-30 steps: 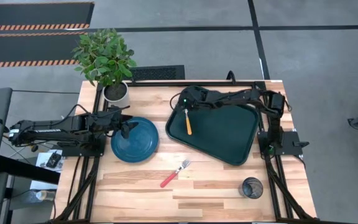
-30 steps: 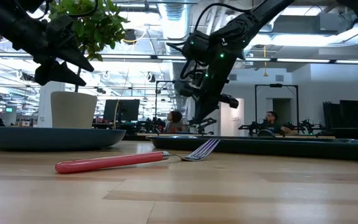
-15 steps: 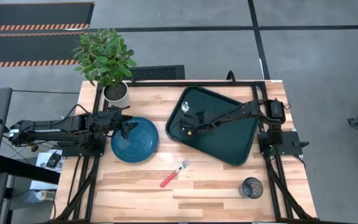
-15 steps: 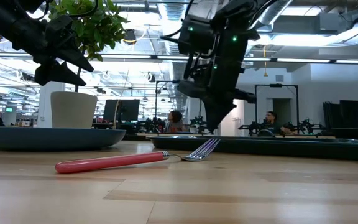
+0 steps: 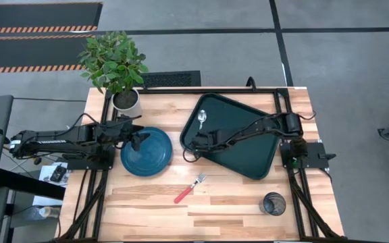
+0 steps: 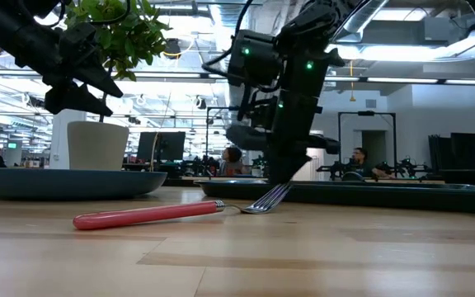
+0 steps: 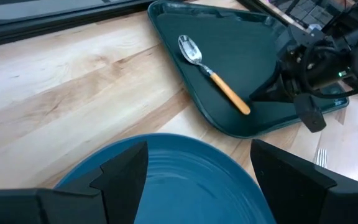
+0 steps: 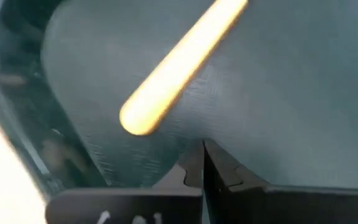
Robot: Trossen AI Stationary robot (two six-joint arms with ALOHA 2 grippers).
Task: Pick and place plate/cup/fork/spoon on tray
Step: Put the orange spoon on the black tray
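The orange-handled spoon (image 5: 202, 121) lies on the dark tray (image 5: 248, 145), its bowl toward the far edge; it also shows in the left wrist view (image 7: 213, 74). My right gripper (image 5: 193, 144) is shut and low over the tray's near-left corner, just past the handle's free end (image 8: 135, 118). My left gripper (image 5: 138, 140) is open, its fingers apart above the left part of the teal plate (image 5: 150, 155), which lies flat on the table. The red-handled fork (image 5: 189, 189) lies on the wood near the plate. The dark cup (image 5: 273, 203) stands at the near right. My right gripper (image 8: 204, 165) points its shut fingertips down at the tray floor (image 8: 278, 124) beside the spoon's handle end. I cannot tell whether they touch the tray. They do not touch the spoon.
A white pot with a green plant (image 5: 125, 101) stands at the far left corner, behind the plate. Bare wood lies between the plate and the tray and along the near edge around the fork. People sit in the room beyond the table in the low view.
My right gripper has gone from the tray's far-left part toward the table's near edge, to the tray's near-left corner, and has come lower. The spoon, which was under the gripper a second ago, now lies free on the tray behind it.
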